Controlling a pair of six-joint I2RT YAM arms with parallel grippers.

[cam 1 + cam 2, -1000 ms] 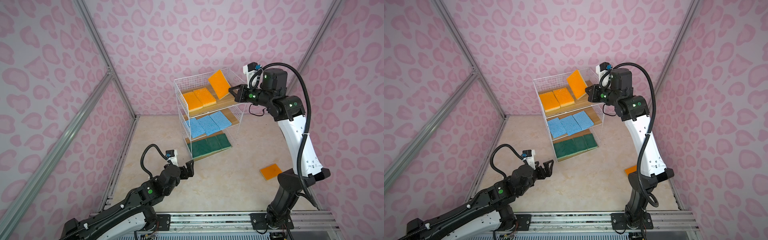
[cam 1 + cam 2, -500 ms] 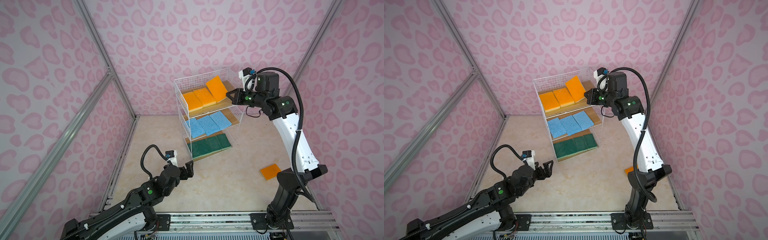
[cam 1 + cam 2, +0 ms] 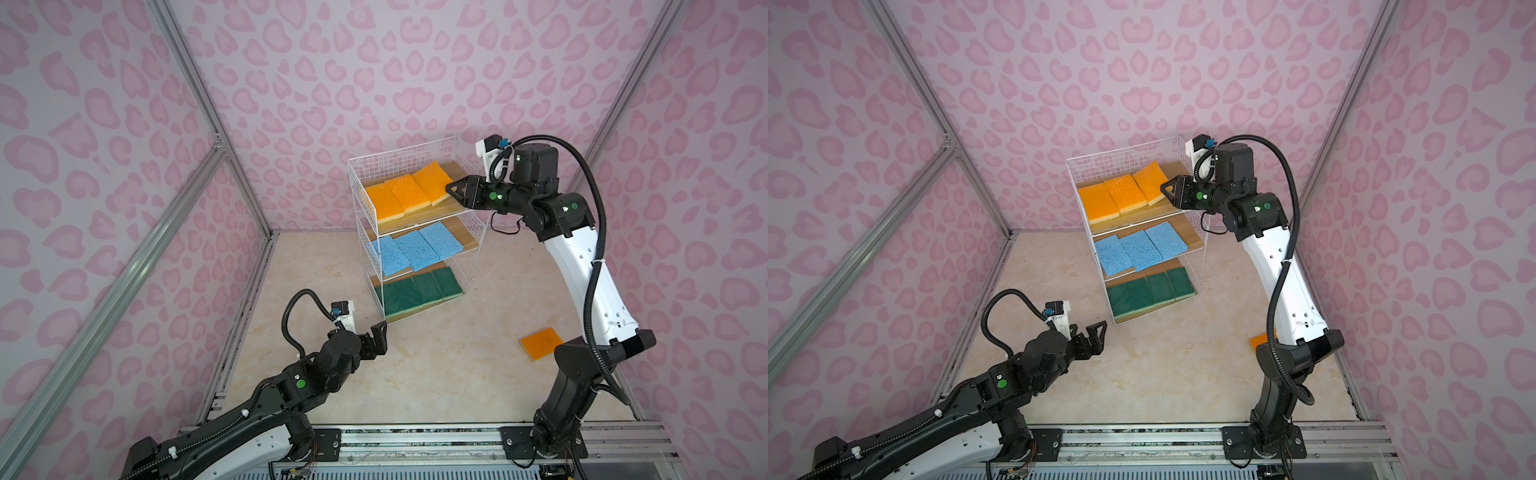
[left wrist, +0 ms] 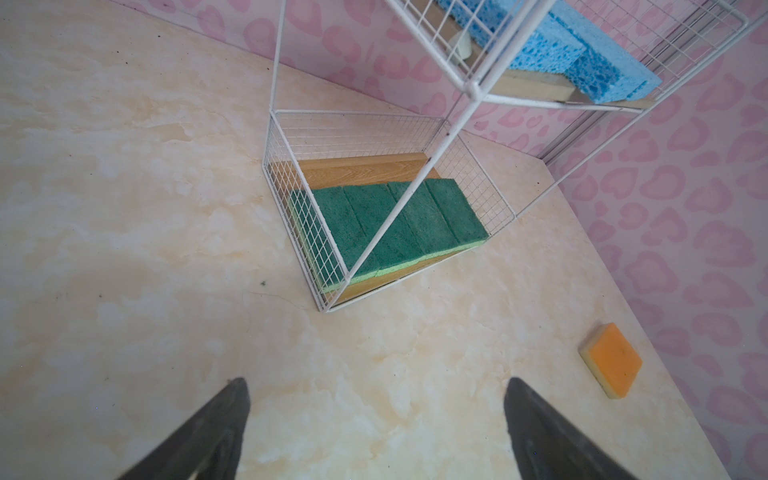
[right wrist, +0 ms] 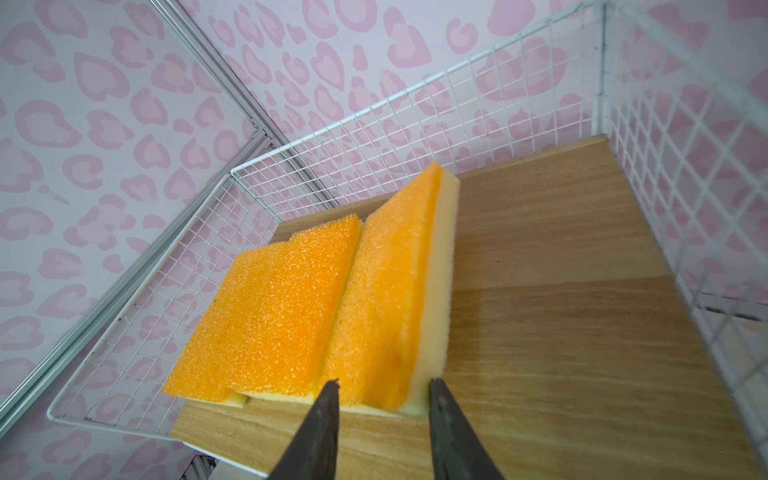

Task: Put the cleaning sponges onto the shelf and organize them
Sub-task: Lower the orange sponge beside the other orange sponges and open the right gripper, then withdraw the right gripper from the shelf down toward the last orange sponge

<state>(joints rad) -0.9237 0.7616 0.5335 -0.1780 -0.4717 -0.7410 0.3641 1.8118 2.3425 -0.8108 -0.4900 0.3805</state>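
The right hand (image 3: 452, 190) is at the top tier of the shelf (image 3: 399, 151), fingers parted on either side of the near end of a tilted orange sponge (image 5: 390, 299), grip let go. That sponge leans on one of the two flat orange sponges (image 3: 399, 198) beside it. Three blue sponges (image 3: 415, 249) fill the middle board and the green sponges (image 3: 419, 289) the bottom one. One loose orange sponge (image 3: 540, 343) lies on the bench (image 3: 436, 374) near the right arm's base. The left hand (image 4: 376, 380) hangs over the bench, spread wide and empty.
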